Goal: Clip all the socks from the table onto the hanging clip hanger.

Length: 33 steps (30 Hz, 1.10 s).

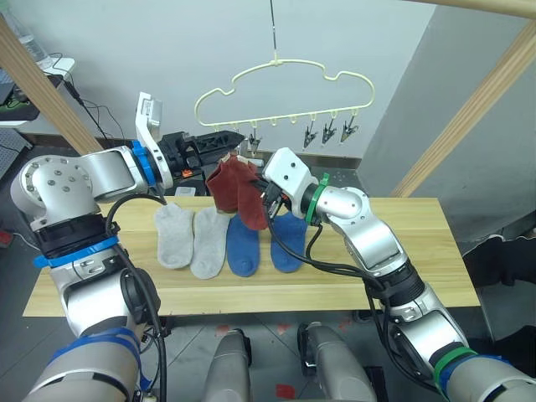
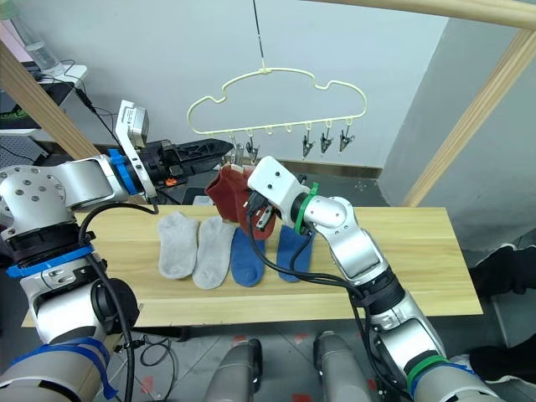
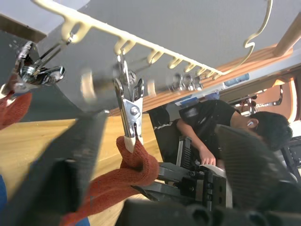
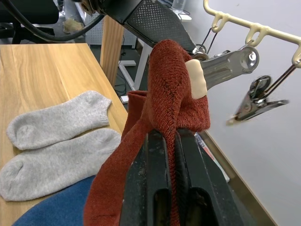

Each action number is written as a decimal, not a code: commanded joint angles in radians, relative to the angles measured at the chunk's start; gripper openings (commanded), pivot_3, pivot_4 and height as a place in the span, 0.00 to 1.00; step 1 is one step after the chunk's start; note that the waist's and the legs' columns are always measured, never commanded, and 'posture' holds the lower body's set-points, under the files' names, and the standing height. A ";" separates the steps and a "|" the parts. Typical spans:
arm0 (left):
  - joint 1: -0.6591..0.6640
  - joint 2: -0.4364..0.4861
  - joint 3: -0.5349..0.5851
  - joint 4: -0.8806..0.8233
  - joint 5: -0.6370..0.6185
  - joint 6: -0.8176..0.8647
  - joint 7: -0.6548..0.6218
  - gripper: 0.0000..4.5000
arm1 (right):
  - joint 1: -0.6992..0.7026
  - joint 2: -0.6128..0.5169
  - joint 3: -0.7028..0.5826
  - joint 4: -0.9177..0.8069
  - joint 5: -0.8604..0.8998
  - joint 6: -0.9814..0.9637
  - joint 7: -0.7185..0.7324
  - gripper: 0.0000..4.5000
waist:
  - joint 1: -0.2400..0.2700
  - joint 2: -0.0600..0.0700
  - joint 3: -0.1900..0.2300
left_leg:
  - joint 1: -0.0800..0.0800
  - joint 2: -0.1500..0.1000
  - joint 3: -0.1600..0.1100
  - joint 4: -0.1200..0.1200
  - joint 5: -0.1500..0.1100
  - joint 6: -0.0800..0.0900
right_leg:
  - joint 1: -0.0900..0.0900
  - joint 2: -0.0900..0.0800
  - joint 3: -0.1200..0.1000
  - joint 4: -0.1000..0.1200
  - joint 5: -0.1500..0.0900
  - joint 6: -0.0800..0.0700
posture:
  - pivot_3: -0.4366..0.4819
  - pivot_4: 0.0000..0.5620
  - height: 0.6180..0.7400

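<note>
**A:** How far along is it?

**B:** Early, I'd judge. Four socks lie flat on the table (image 1: 419,251): two grey socks (image 1: 188,239) on the robot's left and two blue socks (image 1: 260,243) beside them, side by side in a row. None of those has been lifted.

**A:** And the red ones?

**B:** Both are up at the clip hanger (image 1: 285,88). One red sock (image 1: 224,186) hangs from a clip near the left end of the bar. The second red sock (image 4: 162,117) is pinched between the closed fingers of the right pincer (image 4: 171,155), with its cuff in the cream-tipped jaws of the next clip (image 3: 131,115).

**A:** Is that clip biting properly?

**B:** The left wrist view shows the knit bunched right in the tips, so it looks caught, but I can't say how firmly.

**A:** What is the left pincer (image 1: 219,138) doing?

**B:** It reaches up to the bar beside that clip, fingers spread either side of it, gripping nothing.

**A:** So what remains?

**B:** Letting go of this sock, then four more. Three clips at the right end hang bare.
</note>
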 commanded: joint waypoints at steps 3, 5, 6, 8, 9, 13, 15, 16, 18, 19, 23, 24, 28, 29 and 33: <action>0.173 0.108 -0.164 -0.221 0.063 -0.270 -0.168 1.00 | -0.017 0.024 -0.034 0.038 0.034 -0.032 -0.002 0.29 | -0.005 0.000 0.000 | 0.001 0.001 0.001 -0.002 0.000 0.000 | 0.000 0.000 0.002 0.000 0.000 0.000 | 0.46 0.41 1.00; 0.212 0.117 -0.188 -0.244 0.078 -0.333 -0.185 1.00 | -0.007 0.018 -0.042 0.027 0.046 -0.017 0.005 0.45 | 0.002 0.000 0.000 | 0.001 0.001 0.001 -0.002 0.000 0.000 | 0.000 0.000 0.001 0.000 0.000 0.000 | 0.46 0.42 1.00; 0.230 0.122 -0.202 -0.257 0.089 -0.368 -0.197 1.00 | -0.002 0.013 -0.045 0.021 0.052 -0.010 0.007 0.55 | 0.005 0.000 0.000 | 0.001 0.001 0.000 -0.001 0.000 0.000 | 0.000 0.000 0.000 0.000 0.000 0.000 | 0.46 0.42 1.00; 0.280 0.100 -0.223 -0.291 0.114 -0.420 -0.175 1.00 | 0.040 -0.019 -0.061 -0.040 0.075 0.040 0.022 0.68 | 0.011 0.000 0.000 | 0.001 0.000 0.001 -0.001 0.000 0.001 | 0.000 0.000 0.001 -0.001 0.000 0.000 | 0.45 0.45 1.00; 0.302 0.088 -0.233 -0.305 0.127 -0.441 -0.157 1.00 | 0.060 -0.033 -0.069 -0.070 0.087 0.067 0.029 0.75 | 0.016 0.001 0.000 | 0.001 0.000 0.001 -0.001 0.000 0.001 | 0.000 0.001 0.001 -0.001 0.000 0.000 | 0.45 0.45 1.00; 0.406 0.006 -0.271 -0.389 0.180 -0.586 -0.115 1.00 | 0.151 -0.107 -0.106 -0.250 0.132 0.168 0.043 0.99 | 0.023 0.001 0.001 | 0.001 0.001 0.001 0.000 0.000 0.003 | 0.003 0.000 0.001 -0.003 -0.001 0.000 | 0.44 0.47 1.00; 0.424 -0.014 -0.280 -0.404 0.197 -0.632 -0.107 1.00 | 0.163 -0.115 -0.126 -0.296 0.158 0.202 0.036 0.99 | 0.021 0.002 0.001 | 0.001 0.000 0.001 0.000 0.000 0.004 | 0.003 0.000 0.002 -0.003 -0.002 0.002 | 0.44 0.47 1.00; 0.428 -0.033 -0.277 -0.406 0.196 -0.638 -0.088 1.00 | 0.168 -0.118 -0.140 -0.320 0.176 0.221 0.035 0.99 | 0.021 0.002 0.001 | 0.001 0.000 0.001 0.000 0.000 0.005 | 0.003 0.000 0.001 -0.003 -0.003 0.004 | 0.44 0.48 1.00; 0.460 -0.067 -0.309 -0.426 0.244 -0.714 -0.061 1.00 | 0.185 -0.120 -0.189 -0.383 0.222 0.255 0.030 0.99 | 0.020 0.003 0.001 | 0.001 0.001 0.001 0.000 0.001 0.004 | 0.003 0.001 0.001 -0.002 -0.002 0.003 | 0.43 0.48 1.00; 0.478 -0.097 -0.322 -0.430 0.280 -0.772 -0.032 1.00 | 0.198 -0.119 -0.217 -0.416 0.248 0.272 0.024 0.99 | 0.020 0.003 0.001 | 0.002 0.001 0.000 0.000 0.001 0.004 | 0.003 0.001 0.001 -0.002 -0.002 0.003 | 0.43 0.48 1.00; 0.503 -0.171 -0.354 -0.404 0.370 -0.951 0.006 1.00 | 0.232 -0.138 -0.245 -0.453 0.283 0.282 0.014 0.99 | 0.019 0.004 0.001 | 0.004 0.001 0.001 0.000 0.001 0.005 | 0.004 0.003 0.001 -0.002 -0.002 0.003 | 0.42 0.48 1.00; 0.508 -0.185 -0.366 -0.393 0.393 -1.002 0.002 1.00 | 0.239 -0.151 -0.243 -0.448 0.275 0.268 0.011 0.99 | 0.019 0.004 0.001 | 0.004 0.001 0.001 0.000 0.001 0.005 | 0.004 0.003 0.001 -0.002 -0.002 0.003 | 0.42 0.48 1.00; 0.531 -0.272 -0.383 -0.373 0.396 -1.073 0.033 0.81 | 0.242 -0.163 -0.258 -0.436 0.275 0.256 -0.026 1.00 | 0.019 0.004 0.001 | 0.003 0.000 0.003 0.000 0.001 0.005 | 0.005 0.004 0.003 -0.003 -0.002 0.003 | 0.42 0.48 1.00; 0.530 -0.278 -0.395 -0.366 0.415 -1.093 0.038 0.75 | 0.241 -0.165 -0.258 -0.435 0.274 0.253 -0.033 1.00 | 0.019 0.004 0.001 | 0.003 0.000 0.003 0.000 0.001 0.005 | 0.005 0.004 0.003 -0.003 -0.002 0.003 | 0.42 0.48 1.00; 0.502 -0.311 -0.439 -0.311 0.476 -1.151 0.062 0.58 | 0.226 -0.157 -0.263 -0.442 0.288 0.256 -0.058 1.00 | 0.018 0.004 0.001 | 0.003 0.000 0.002 0.000 0.001 0.005 | 0.005 0.005 0.002 -0.004 -0.002 0.003 | 0.40 0.48 1.00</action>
